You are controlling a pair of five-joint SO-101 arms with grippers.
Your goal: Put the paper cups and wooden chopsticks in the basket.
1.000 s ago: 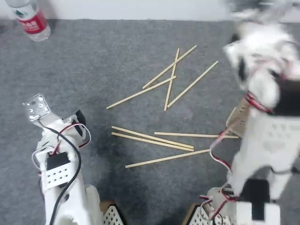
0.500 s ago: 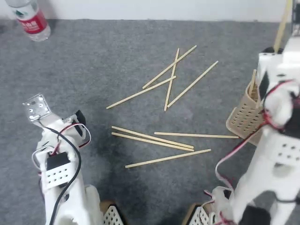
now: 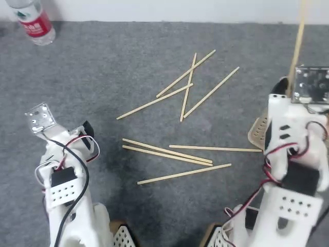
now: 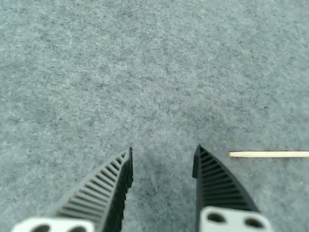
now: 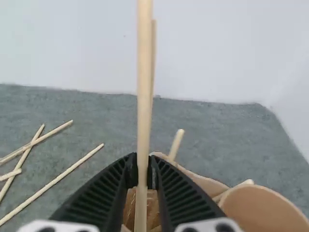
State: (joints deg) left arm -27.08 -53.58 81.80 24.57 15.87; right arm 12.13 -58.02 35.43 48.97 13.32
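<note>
My right gripper [image 5: 142, 162] is shut on a wooden chopstick [image 5: 144, 87] and holds it upright over the tan basket [image 5: 200, 183]. In the high view this chopstick [image 3: 297, 43] sticks up past the right arm [image 3: 293, 154], which covers most of the basket [image 3: 256, 131]. Other chopstick ends [image 5: 175, 142] and a tan rounded shape, apparently a paper cup [image 5: 260, 208], sit in the basket. Several chopsticks lie loose on the carpet in a far group [image 3: 187, 85] and a near group [image 3: 175, 153]. My left gripper [image 4: 161, 153] hangs open low over bare carpet, with one chopstick tip [image 4: 268, 154] beside it.
A plastic water bottle [image 3: 33, 21] stands at the far left corner by the white wall. The grey carpet [image 3: 113, 67] between the bottle and the chopsticks is bare. The left arm [image 3: 64, 175] stands at the near left.
The right arm swung nearer and to the right, carrying the chopstick upright over the basket, and now covers most of the basket. The left arm and loose chopsticks have not moved.
</note>
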